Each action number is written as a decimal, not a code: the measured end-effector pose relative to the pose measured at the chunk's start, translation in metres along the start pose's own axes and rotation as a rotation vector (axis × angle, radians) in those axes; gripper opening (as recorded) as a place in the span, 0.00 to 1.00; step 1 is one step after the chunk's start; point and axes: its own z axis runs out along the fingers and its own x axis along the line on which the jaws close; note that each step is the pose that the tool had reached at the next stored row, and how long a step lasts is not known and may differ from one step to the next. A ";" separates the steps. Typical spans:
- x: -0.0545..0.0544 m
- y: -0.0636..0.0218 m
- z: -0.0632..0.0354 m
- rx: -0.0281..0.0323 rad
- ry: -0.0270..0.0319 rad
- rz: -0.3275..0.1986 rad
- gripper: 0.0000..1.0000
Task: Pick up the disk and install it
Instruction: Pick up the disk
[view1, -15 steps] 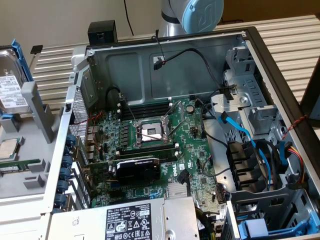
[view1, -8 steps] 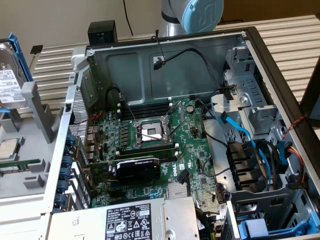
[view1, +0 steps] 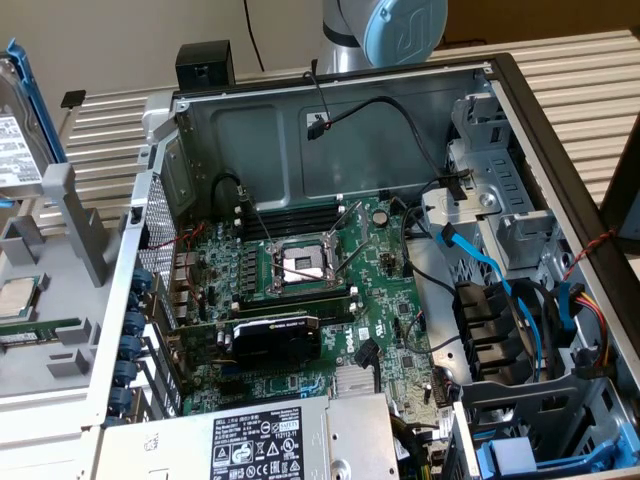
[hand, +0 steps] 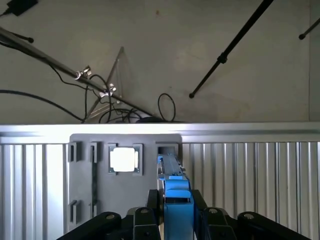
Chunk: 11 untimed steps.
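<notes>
1. The open computer case (view1: 330, 130) takes up most of the bench (view1: 570, 70). It lies on its side with the lid off, so you look straight down onto the green circuit board (view1: 300, 290).
2. The arm (view1: 390, 30) shows as a grey and pale blue joint behind the far wall of the case.
3. A grey power box (view1: 260, 440) with a printed label sits in the near corner of the case. Blue cables (view1: 500, 280) loop past the drive bays on the exterior view's right.
4. A grey holder (view1: 70, 220) stands on the bench just outside the case, on the exterior view's left.
5. The disk (view1: 15, 140) stands on edge at that holder, silver with a white label, in its bright blue frame. In the wrist view it runs edge-on (hand: 172, 175) up from a slot in the holder. (I can't make out whether its lower end is still seated in that slot.)
6. The jaws are closed partway, one black finger (hand: 154, 202) tight against each side of the blue frame, so they have hold of the disk.
7. A small square chip (view1: 15, 297) lies flat in the holder, apart from the disk.
</notes>
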 end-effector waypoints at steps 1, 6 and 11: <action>0.000 -0.0011 -0.0023 -0.0001 0.0001 0.000 0.36; 0.000 -0.0088 -0.0126 0.0006 -0.0001 0.000 0.36; 0.000 -0.0198 -0.0248 0.0005 0.0000 0.000 0.36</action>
